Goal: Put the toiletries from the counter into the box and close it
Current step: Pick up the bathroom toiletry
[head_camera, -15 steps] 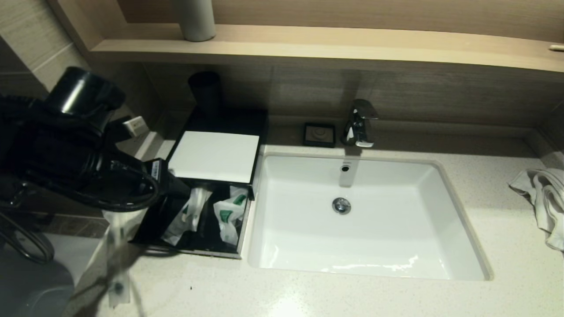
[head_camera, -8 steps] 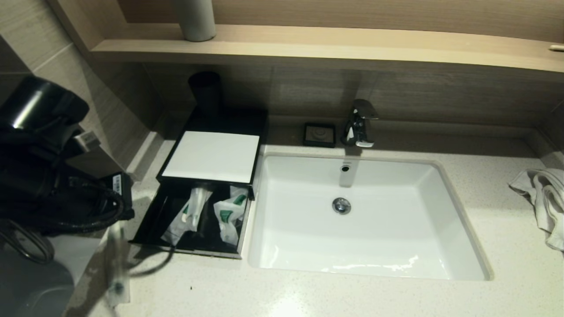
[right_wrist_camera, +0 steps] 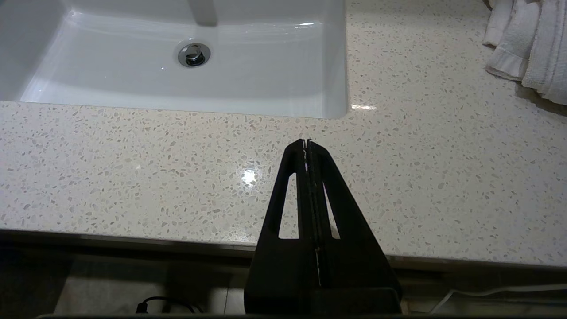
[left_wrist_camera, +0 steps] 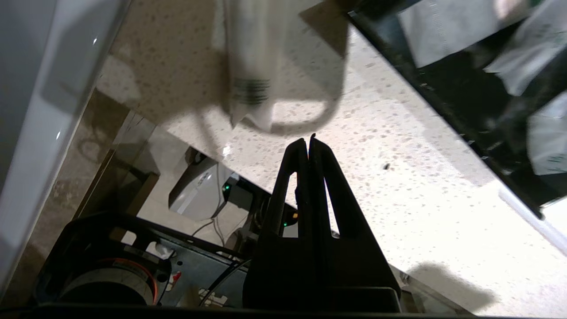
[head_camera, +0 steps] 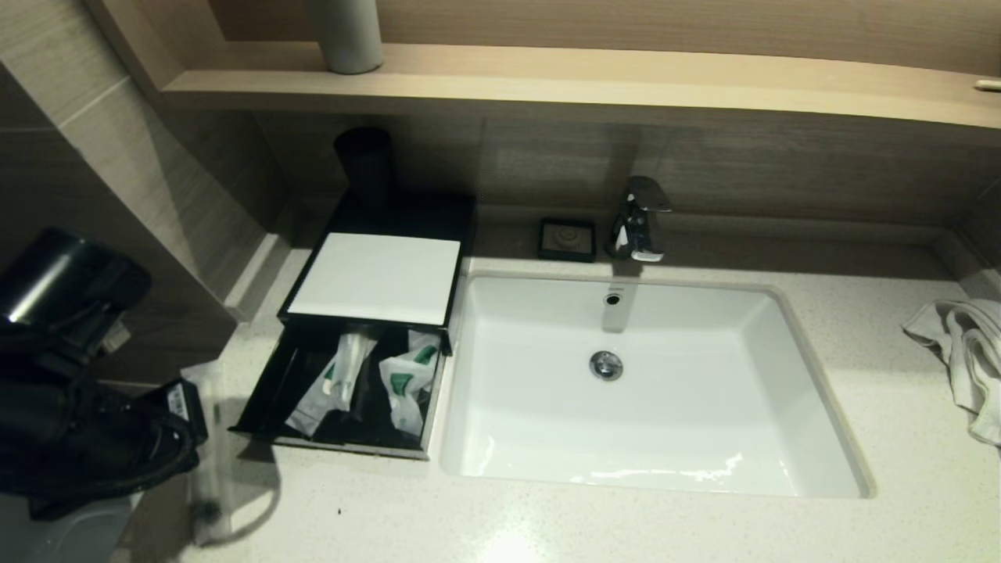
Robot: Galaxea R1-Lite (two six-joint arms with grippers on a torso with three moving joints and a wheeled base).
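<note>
Left pincer (left_wrist_camera: 308, 141) clenched, apparently empty, above speckled counter (head_camera: 626, 524) near open box (head_camera: 344, 391); right pincer (right_wrist_camera: 306, 141) clenched.

Cream speckled worktop (head_camera: 626, 532); black box (head_camera: 285, 375) with white top panel; translucent white sachets (head_camera: 407, 379) with green labels; white towel (head_camera: 966, 352).

A crumpled white cloth towel (head_camera: 960, 356) lay at the far right. A chrome tap (head_camera: 640, 219) stood behind the basin, a small black square dish (head_camera: 567, 238) just beside it. A grey cylinder (head_camera: 344, 35) stood on the light wooden shelf (head_camera: 626, 82).
</note>
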